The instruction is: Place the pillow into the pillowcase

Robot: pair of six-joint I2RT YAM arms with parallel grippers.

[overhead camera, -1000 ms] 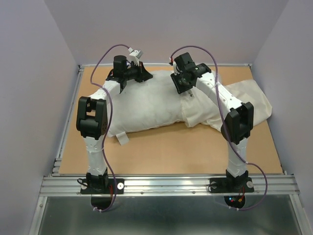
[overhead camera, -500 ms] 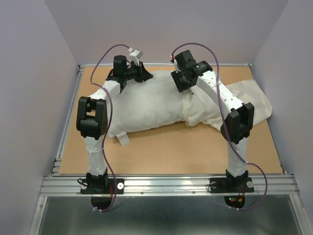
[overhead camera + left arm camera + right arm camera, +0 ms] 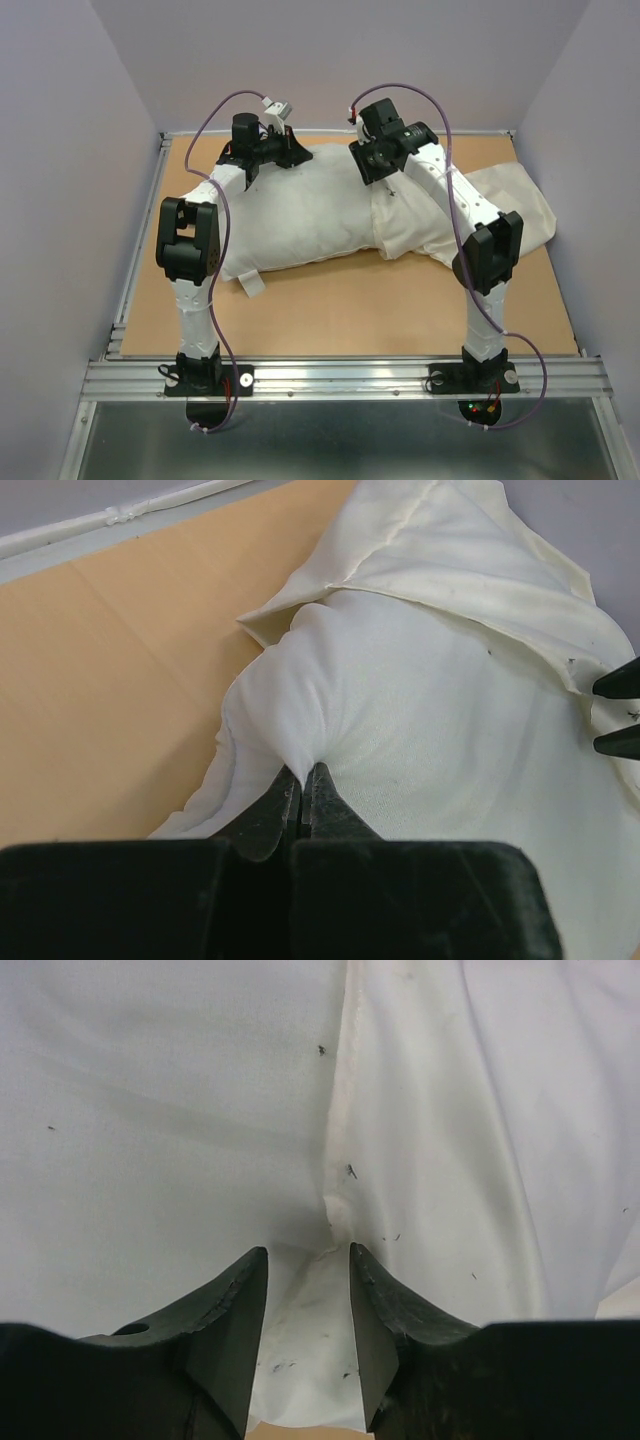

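Pillow (image 3: 300,215) had only right end inside pillowcase (image 3: 515,200); most lay exposed. My left gripper (image 3: 302,775) clamped pillow's far corner; right gripper (image 3: 305,1252) hung open astride hem (image 3: 335,1140). I judged most sleeving left.

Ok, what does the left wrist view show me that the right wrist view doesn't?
Only left wrist: the left claw shut, pinching a pucker of the pillow, bare table beside it, and the right claw tips at the frame's right edge. Only right wrist: the right claw's open jaws straddling the pillowcase hem up close. Both: the pillowcase mouth lying over the pillow, which is partly inside.
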